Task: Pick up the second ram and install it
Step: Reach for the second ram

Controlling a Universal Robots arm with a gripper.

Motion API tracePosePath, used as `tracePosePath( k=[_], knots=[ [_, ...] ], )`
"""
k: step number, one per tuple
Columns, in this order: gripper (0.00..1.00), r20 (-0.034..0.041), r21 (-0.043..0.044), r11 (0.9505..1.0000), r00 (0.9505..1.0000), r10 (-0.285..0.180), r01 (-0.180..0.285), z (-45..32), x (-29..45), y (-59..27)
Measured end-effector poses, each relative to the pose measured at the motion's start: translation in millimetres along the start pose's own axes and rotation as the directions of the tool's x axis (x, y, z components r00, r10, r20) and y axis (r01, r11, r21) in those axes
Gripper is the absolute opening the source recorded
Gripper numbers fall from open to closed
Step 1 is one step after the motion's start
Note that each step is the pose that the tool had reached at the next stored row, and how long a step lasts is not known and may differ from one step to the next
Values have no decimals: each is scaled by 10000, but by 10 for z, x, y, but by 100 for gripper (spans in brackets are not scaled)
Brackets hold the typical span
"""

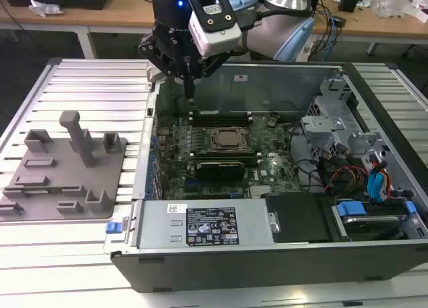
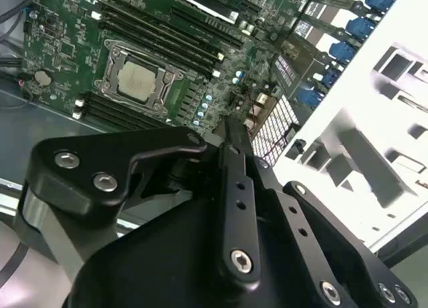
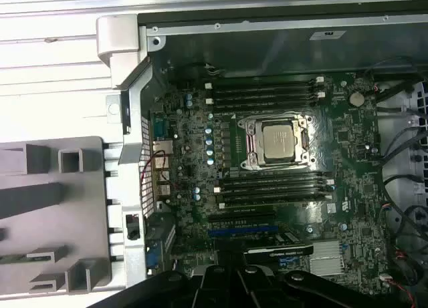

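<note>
Exterior view: claw (image 1: 190, 91) hangs over the back corner of the open computer case (image 1: 267, 271). Fingers point down and are pressed together, with nothing visibly pinched between them. Below the claw and a little ahead of it are the wall-side slots (image 1: 221, 115), a black pair next to the CPU socket (image 1: 231, 139). Grey tray (image 1: 70, 178) with its upright post (image 1: 80, 139) lies outside the case, well apart from the claw. Second ram: a stick still lies in the grey tray.

Second wrist view: looking along the claw (image 2: 231, 126), tips closed to a single edge, well above the motherboard (image 2: 60, 27). CPU socket (image 2: 137, 81) sits beyond the tips, with a slot bank on either side of it.

First wrist view: board seen from above, claw high over it. Wall-side slots (image 3: 264, 94) and the far slot bank (image 3: 274, 188) across the CPU socket (image 3: 277, 139) are both dark. White end latches (image 3: 320, 81) are visible, but I can't tell which slots are filled.

Judgement: this looks like the start of the job, with the stick still to be picked up. To do it well:
- Close the tips on the middle of the stick's top edge, then bring it in line with the slot.
- Push straight down, evenly at both ends, so both latches snap in.
- Avoid any tilt, which risks a half-seated stick.
- Keep clear of the case wall and the socket.
</note>
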State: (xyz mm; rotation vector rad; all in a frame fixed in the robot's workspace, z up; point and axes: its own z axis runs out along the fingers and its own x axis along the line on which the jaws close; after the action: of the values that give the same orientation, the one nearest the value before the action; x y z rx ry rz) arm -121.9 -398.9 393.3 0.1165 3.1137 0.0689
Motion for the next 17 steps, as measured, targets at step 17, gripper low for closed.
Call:
tracePosePath(
  k=[17],
  knots=[
    [8,0,0,10000,10000,0,0,-3,116,-9]
  ],
)
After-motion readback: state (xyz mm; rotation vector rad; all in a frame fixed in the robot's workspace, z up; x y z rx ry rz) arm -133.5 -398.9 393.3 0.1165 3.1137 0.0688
